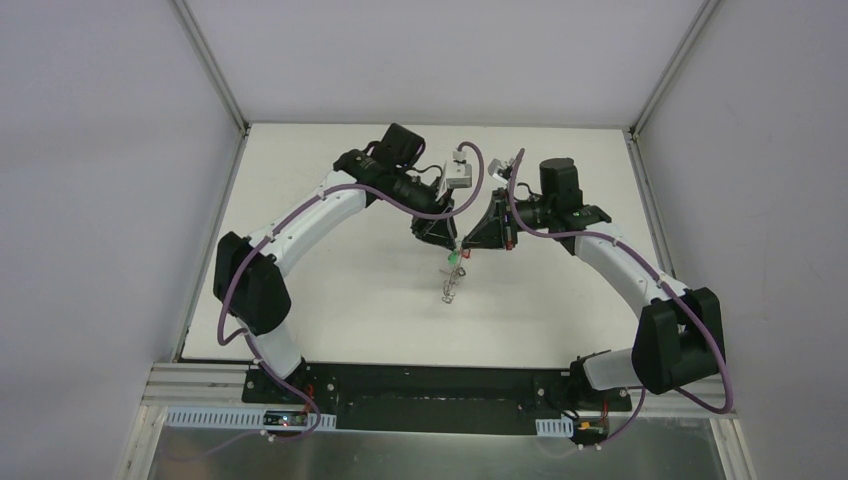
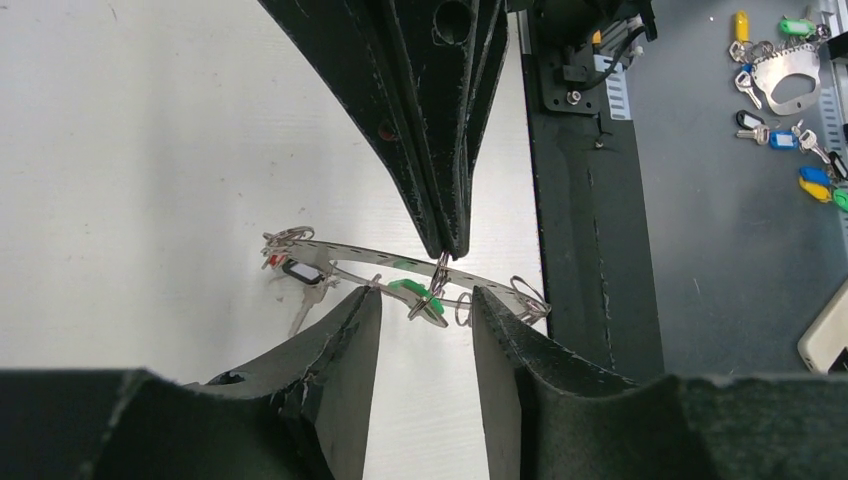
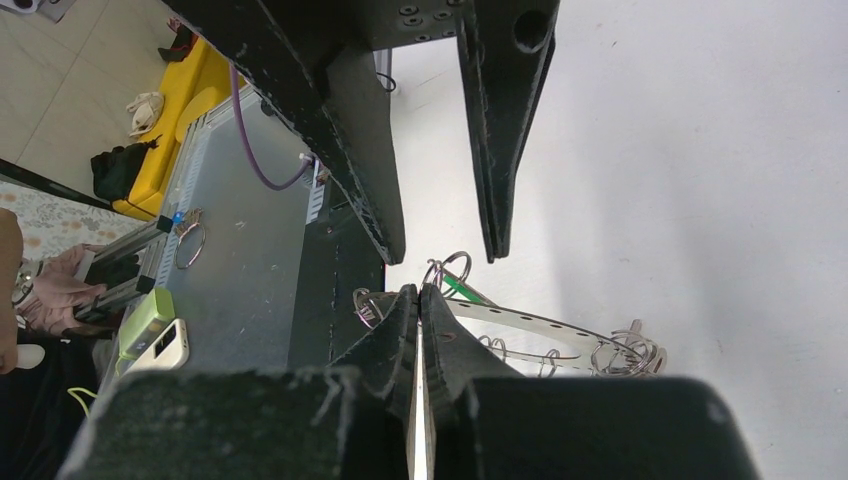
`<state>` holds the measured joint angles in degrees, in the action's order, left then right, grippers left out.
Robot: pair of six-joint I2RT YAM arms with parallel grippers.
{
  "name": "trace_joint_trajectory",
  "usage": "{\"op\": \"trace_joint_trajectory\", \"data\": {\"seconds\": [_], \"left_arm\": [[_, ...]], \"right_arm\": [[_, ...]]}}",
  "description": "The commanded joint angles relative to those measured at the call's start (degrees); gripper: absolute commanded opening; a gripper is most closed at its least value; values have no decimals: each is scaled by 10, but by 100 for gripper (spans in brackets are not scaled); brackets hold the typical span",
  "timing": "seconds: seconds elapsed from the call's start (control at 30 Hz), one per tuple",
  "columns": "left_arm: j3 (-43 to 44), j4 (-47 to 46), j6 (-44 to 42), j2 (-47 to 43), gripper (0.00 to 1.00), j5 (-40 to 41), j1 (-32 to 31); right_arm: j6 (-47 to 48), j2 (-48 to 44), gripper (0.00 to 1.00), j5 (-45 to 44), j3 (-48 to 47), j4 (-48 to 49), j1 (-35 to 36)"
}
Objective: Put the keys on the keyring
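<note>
The keyring (image 2: 375, 256) is a flat grey metal band with wire loops, seen edge-on above the white table; it also shows in the right wrist view (image 3: 545, 324) and in the top view (image 1: 450, 287). A green key (image 2: 414, 297) hangs from a small wire loop (image 2: 439, 268) at its middle. A black key (image 2: 300, 272) and a red key (image 2: 271, 261) sit at its left end. My right gripper (image 2: 446, 250) is shut, pinching that wire loop. My left gripper (image 2: 425, 305) is open, its fingers either side of the green key without touching it.
The black base rail (image 2: 590, 200) runs along the table's near edge. Beyond it on a grey surface lie a second ring with coloured keys (image 2: 785, 75) and a phone (image 3: 160, 342). The walls of the enclosure stand close at left and right.
</note>
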<state>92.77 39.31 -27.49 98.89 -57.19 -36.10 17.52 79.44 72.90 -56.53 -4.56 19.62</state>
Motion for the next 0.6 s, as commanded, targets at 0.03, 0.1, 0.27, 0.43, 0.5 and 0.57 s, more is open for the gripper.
{"op": "trace_joint_trajectory", "data": {"seconds": [0.03,0.1,0.27,0.43,0.5,0.57], "left_arm": [[-20,-20,-13,-7,35,-34,-11],[-25,-24,-12,-7,33,-32,-14],[-32,-31,-7,-6,28,-31,-18],[-31,-31,-6,-9,21,-29,-18],[-31,-31,-6,-10,16,-27,-18],[-31,-30,-6,-10,11,-28,-18]], "right_arm": [[16,-23,0,26,-4,26,-3],[16,-24,0,25,-4,26,-3],[14,-24,0,23,-4,26,-3],[15,-23,0,22,-3,26,-4],[15,-23,0,22,-3,26,-3],[15,-24,0,22,-3,26,-4]]}}
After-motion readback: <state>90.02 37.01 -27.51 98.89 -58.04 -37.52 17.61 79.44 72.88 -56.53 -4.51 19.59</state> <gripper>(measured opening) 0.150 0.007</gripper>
